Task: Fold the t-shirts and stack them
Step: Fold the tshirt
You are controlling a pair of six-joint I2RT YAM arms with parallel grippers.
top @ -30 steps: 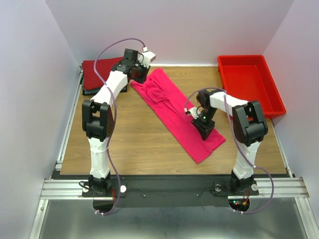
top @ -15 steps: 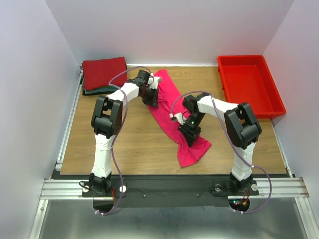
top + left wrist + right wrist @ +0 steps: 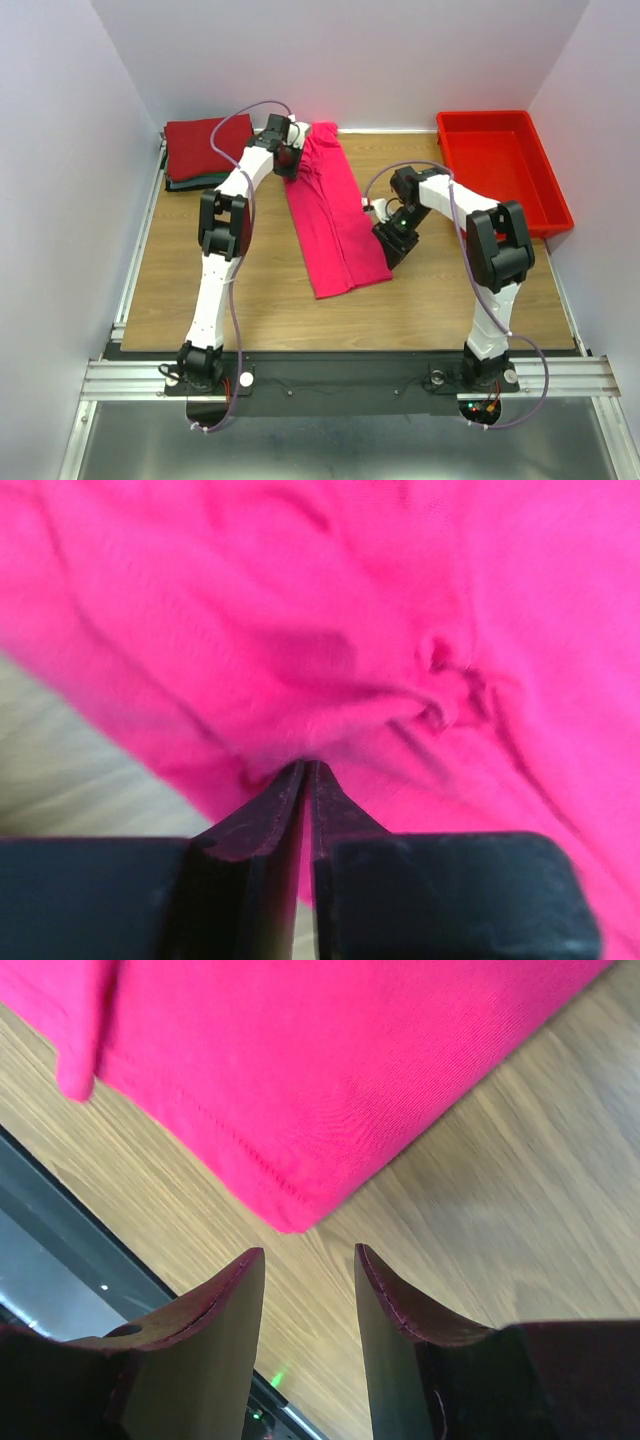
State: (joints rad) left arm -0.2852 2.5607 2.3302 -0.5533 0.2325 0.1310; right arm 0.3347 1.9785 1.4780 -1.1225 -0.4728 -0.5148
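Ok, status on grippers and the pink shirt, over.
Left gripper shut on pink t-shirt, far edge. Right gripper open, just off its near corner. Nothing blocking.

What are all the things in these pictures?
pink t-shirt: one, bright pink, folded into a long strip, middle of the table.
folded shirt pile: one, dark red on top with darker edges under it, far left corner.
bin: one, red, far right of the table.
table: one, brown wood, under everything.
left claw: one, black, shut on the pink t-shirt at its far end.
right claw: one, dark, open, over bare wood just off the pink t-shirt's near right corner.
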